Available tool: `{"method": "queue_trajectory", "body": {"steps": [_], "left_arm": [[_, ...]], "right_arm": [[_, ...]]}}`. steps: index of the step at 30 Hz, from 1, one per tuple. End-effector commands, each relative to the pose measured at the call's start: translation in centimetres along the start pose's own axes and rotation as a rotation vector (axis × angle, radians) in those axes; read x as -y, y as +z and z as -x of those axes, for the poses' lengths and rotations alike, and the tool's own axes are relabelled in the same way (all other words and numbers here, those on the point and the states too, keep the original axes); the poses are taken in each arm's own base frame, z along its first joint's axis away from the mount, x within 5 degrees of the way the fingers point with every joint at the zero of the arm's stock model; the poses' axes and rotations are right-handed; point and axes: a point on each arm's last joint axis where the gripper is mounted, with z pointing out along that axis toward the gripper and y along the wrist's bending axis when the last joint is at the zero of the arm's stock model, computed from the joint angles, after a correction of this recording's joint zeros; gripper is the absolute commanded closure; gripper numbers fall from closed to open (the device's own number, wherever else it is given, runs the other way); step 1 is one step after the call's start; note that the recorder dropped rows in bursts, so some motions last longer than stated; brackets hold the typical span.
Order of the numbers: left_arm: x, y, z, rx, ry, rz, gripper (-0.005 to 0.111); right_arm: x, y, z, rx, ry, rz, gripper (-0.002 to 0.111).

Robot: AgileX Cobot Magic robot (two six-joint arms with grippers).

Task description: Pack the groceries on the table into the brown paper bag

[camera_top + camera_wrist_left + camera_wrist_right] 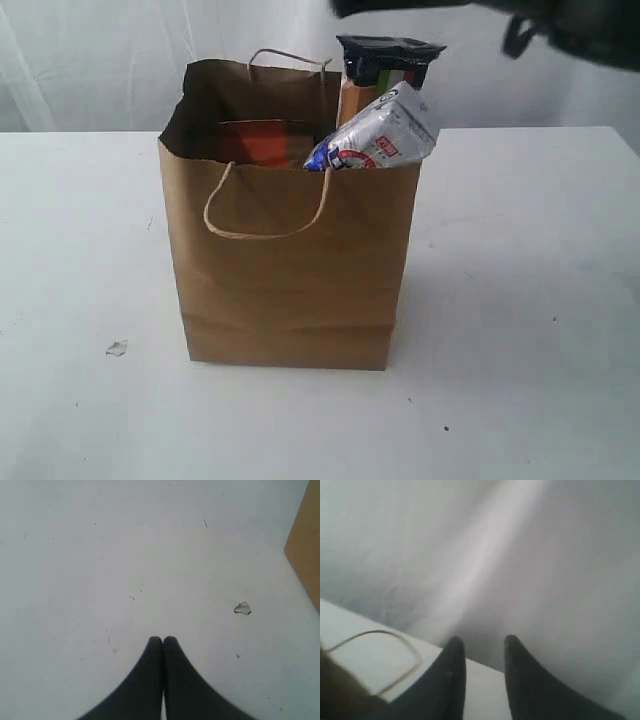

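Note:
The brown paper bag (290, 270) stands upright in the middle of the table (520, 300). The long spaghetti packet (385, 60) pokes up out of the bag's right side. The small white-blue carton (380, 135) lies tilted against it on the front rim. Inside at the back shows the brown pouch with orange label (255, 142). The jar, can and bottle are hidden. My left gripper (162, 639) is shut and empty above bare table, a corner of the bag (306, 545) off to one side. My right gripper (480, 645) is open and empty, over the bag's cord handle (380, 655).
A tiny white crumb (117, 348) lies on the table left of the bag, also seen as a crumb (242, 608) near my left gripper. My dark right arm (590, 35) hangs blurred above the bag's right. A pale curtain (100, 60) backs the table.

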Motion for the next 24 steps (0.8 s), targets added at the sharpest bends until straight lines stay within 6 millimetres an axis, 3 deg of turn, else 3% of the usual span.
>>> {"method": "queue_trajectory", "body": {"steps": [1, 3, 6, 9, 11, 13, 16, 18, 21, 24], "left_arm": [[0.0, 0.0, -0.1, -0.001, -0.006, -0.004, 0.107], [0.0, 0.0, -0.1, -0.001, -0.006, -0.004, 0.107], [0.0, 0.0, -0.1, -0.001, -0.006, -0.004, 0.107], [0.0, 0.0, -0.1, -0.001, -0.006, -0.004, 0.107], [0.0, 0.0, -0.1, -0.001, -0.006, -0.004, 0.107], [0.0, 0.0, -0.1, -0.001, -0.006, -0.004, 0.107], [0.0, 0.0, -0.1, -0.001, -0.006, -0.004, 0.107], [0.0, 0.0, -0.1, -0.001, -0.006, -0.004, 0.107], [0.0, 0.0, -0.1, -0.001, -0.006, -0.004, 0.107], [0.0, 0.0, -0.1, -0.001, -0.006, -0.004, 0.107]], "right_arm": [[5.0, -3.1, 0.0, -0.118, -0.040, -0.369, 0.109], [6.3, -3.9, -1.7, -0.230, -0.113, -0.500, 0.108], [5.9, -3.7, -5.2, -0.334, -0.194, -0.527, 0.108], [4.6, -4.0, -11.7, -0.479, -0.321, -0.492, 0.108], [4.1, -4.5, -14.7, -0.524, -0.319, -0.473, 0.108], [3.7, -4.8, -16.4, -0.544, -0.311, -0.438, 0.108], [4.0, -5.2, -17.0, -0.549, -0.257, -0.500, 0.108], [4.7, -5.8, -16.9, -0.514, -0.112, -0.639, 0.108], [4.4, -5.8, -17.5, -0.410, 0.181, -0.668, 0.108], [4.3, -6.1, -18.4, -0.166, 0.554, -0.651, 0.108]]}}
